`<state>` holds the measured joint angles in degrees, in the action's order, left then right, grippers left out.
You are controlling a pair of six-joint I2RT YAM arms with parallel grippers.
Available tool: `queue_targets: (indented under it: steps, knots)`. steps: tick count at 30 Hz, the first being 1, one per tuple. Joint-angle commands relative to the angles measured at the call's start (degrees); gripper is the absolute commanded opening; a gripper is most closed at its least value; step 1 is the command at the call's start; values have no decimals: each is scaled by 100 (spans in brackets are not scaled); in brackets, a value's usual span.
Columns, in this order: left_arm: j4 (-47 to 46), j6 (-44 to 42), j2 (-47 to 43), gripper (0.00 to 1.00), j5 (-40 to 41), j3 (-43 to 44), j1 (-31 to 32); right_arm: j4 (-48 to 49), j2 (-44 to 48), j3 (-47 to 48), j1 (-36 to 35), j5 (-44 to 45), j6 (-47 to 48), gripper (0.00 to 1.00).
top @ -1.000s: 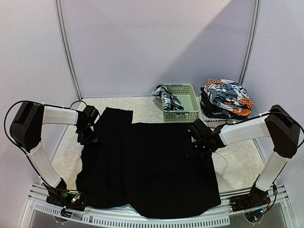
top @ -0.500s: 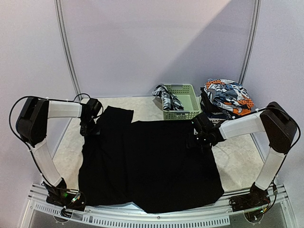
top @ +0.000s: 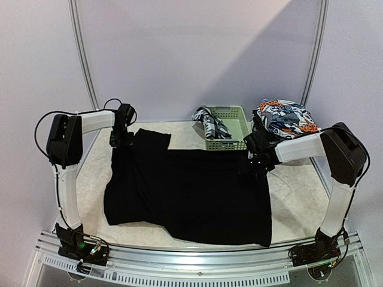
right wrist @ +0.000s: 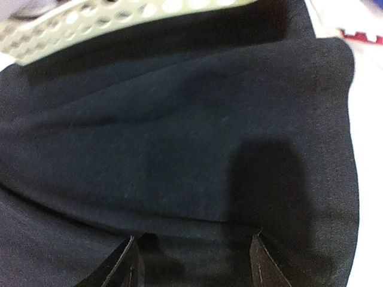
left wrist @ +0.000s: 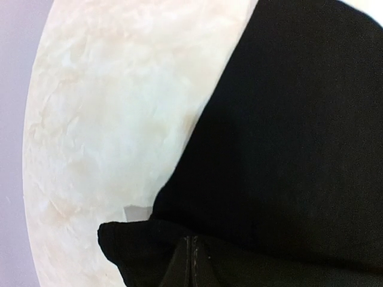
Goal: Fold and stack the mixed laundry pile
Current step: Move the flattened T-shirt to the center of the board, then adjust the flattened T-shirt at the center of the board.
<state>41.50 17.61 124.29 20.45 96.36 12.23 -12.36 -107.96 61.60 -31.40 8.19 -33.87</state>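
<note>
A large plain black cloth point(top: 188, 191) lies spread across the table. My left gripper point(top: 122, 140) is at its far left corner, beside a flap that sticks out toward the back. In the left wrist view that gripper point(left wrist: 191, 239) is shut, with a fold of the black cloth point(left wrist: 287, 119) pinched between the fingers. My right gripper point(top: 258, 160) rests at the cloth's far right corner. Its jaws point(right wrist: 194, 238) stand apart over the black cloth point(right wrist: 179, 131), open. A black-and-white printed cloth point(top: 209, 122) hangs over the basket's left rim. Orange-blue-white printed pieces point(top: 286, 122) are piled at the back right.
A pale green slotted basket point(top: 230, 144) stands at the back centre, just beyond the cloth's far edge and close to my right gripper; its wall point(right wrist: 119, 24) shows in the right wrist view. Bare marbled tabletop point(top: 90, 173) lies left of the cloth and at the right point(top: 296, 197).
The left gripper closed on the cloth's far left corner and pulled it toward the back, drawing the near hem up off the front edge. The right gripper slid toward the far right corner.
</note>
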Motion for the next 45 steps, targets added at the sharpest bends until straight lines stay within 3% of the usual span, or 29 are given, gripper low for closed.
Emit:
queue_targets:
  steps: [1, 4, 7, 14, 16, 22, 26, 38, 45]
  knots:
    - [421, -180, 482, 0, -17, 873, -96, -567, -365, 290, 284, 13, 142, 65]
    - [382, -206, 338, 4, 124, 891, 48, -671, -428, 523, 312, 42, 303, 64]
    - [35, -199, -247, 23, 286, 207, 214, -607, -239, 483, 305, -44, 424, 65]
    - [-311, 137, -2236, 98, 1092, -1777, 743, -638, 557, 112, 179, -165, 602, 68]
    - [-350, 448, -2876, 100, 1203, -2389, 834, -668, 868, -75, 39, -116, 609, 68]
    - [-583, 1084, -4632, 99, 334, -4071, 870, -794, 1830, -719, -500, 263, 351, 71]
    - [-313, 1634, -5383, 86, 65, -4856, 1228, -968, 2544, -1302, -933, 527, -58, 71]
    - [1042, 3795, -6897, 66, 489, -6014, 3205, -1424, 3912, -2436, -1891, 771, -1037, 74]
    - [1291, 4431, -7039, 70, 628, -6503, 3742, -1661, 4169, -2669, -2148, 513, -1211, 76]
